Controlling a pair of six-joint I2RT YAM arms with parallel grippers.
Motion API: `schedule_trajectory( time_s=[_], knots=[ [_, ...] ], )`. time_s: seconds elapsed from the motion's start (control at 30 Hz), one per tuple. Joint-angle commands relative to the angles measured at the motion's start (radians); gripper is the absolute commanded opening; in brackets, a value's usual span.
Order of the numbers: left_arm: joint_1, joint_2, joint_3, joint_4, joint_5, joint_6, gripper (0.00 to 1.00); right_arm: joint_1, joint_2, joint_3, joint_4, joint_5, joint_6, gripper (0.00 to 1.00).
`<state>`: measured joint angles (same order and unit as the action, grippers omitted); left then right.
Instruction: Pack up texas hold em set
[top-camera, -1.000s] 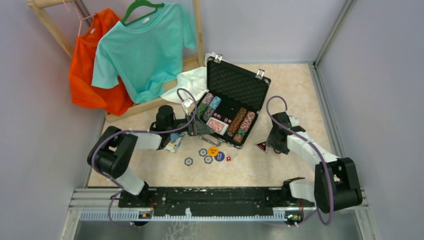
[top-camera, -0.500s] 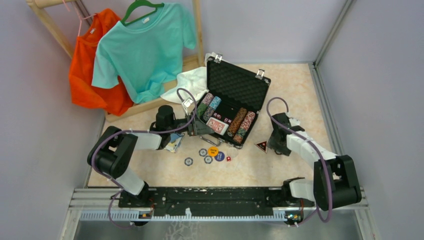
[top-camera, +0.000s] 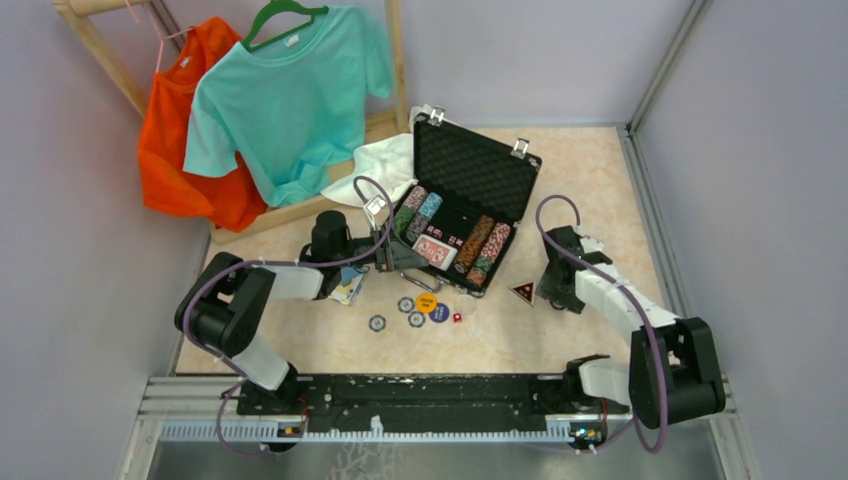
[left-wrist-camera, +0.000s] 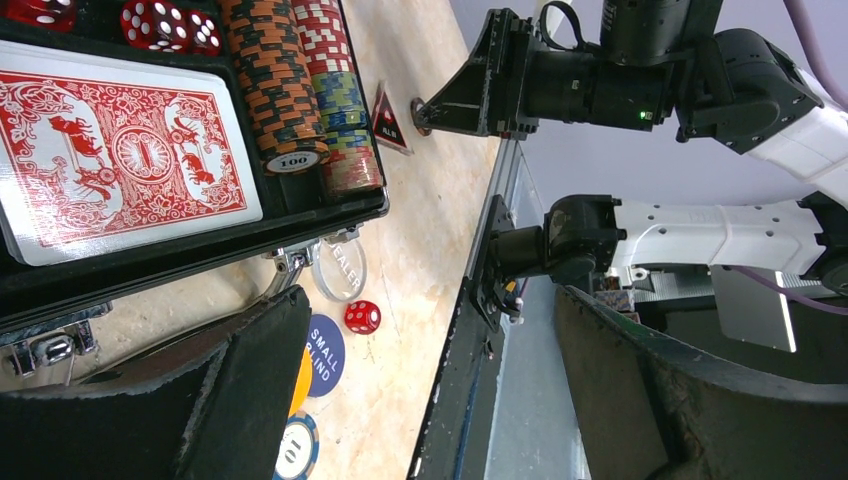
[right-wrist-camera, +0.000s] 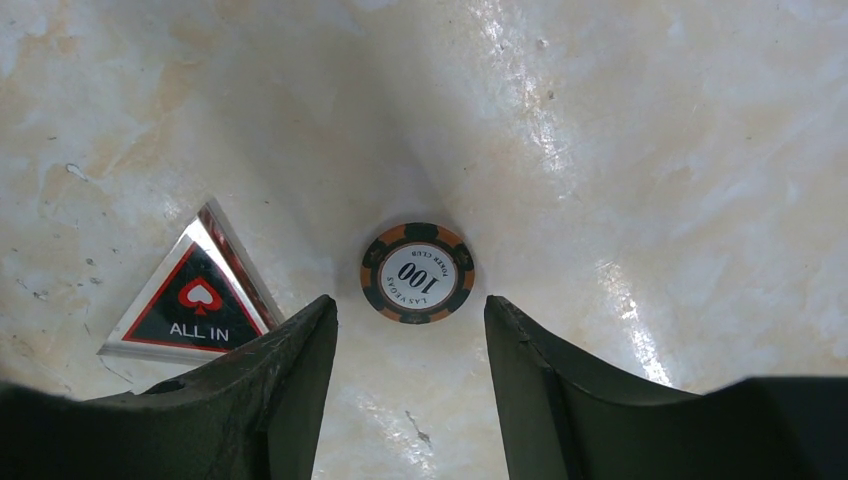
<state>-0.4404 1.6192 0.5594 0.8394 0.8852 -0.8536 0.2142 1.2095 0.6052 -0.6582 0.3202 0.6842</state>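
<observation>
The black case (top-camera: 503, 165) of the texas hold em set stands open, with rows of chips (top-camera: 484, 248), red dice (left-wrist-camera: 160, 22) and a red card deck (left-wrist-camera: 112, 162) inside. My left gripper (left-wrist-camera: 428, 330) hangs open and empty at the case's front edge. Near it on the table are a clear dealer button (left-wrist-camera: 340, 268), a small blind button (left-wrist-camera: 322, 355) and a red die (left-wrist-camera: 362, 316). A blue pack (top-camera: 348, 286) lies under the left arm. My right gripper (right-wrist-camera: 408, 312) is open just above a loose 100 chip (right-wrist-camera: 418, 272), beside the triangular ALL IN marker (right-wrist-camera: 195, 300).
A white cloth (top-camera: 375, 162) lies behind the case's left side. Teal (top-camera: 285, 95) and orange (top-camera: 180, 140) shirts hang on a wooden rack (top-camera: 300, 208) at the back left. Grey walls close in both sides, and the arms' rail (top-camera: 430, 395) runs along the near edge.
The right arm has shifted slightly right and toward the near edge. The left arm and the set's pieces have stayed put.
</observation>
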Motion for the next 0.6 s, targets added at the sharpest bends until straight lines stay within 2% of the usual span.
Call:
schedule_trajectory(
  time_s=[0.0, 0.57],
  knots=[
    [0.007, -0.004, -0.010, 0.046, 0.021, -0.006, 0.97, 0.001, 0.011, 0.011, 0.022, 0.018, 0.011, 0.57],
    [0.007, 0.002, -0.009, 0.055, 0.027, -0.010, 0.96, -0.072, 0.062, -0.051, 0.113, -0.001, 0.000, 0.53]
  ],
)
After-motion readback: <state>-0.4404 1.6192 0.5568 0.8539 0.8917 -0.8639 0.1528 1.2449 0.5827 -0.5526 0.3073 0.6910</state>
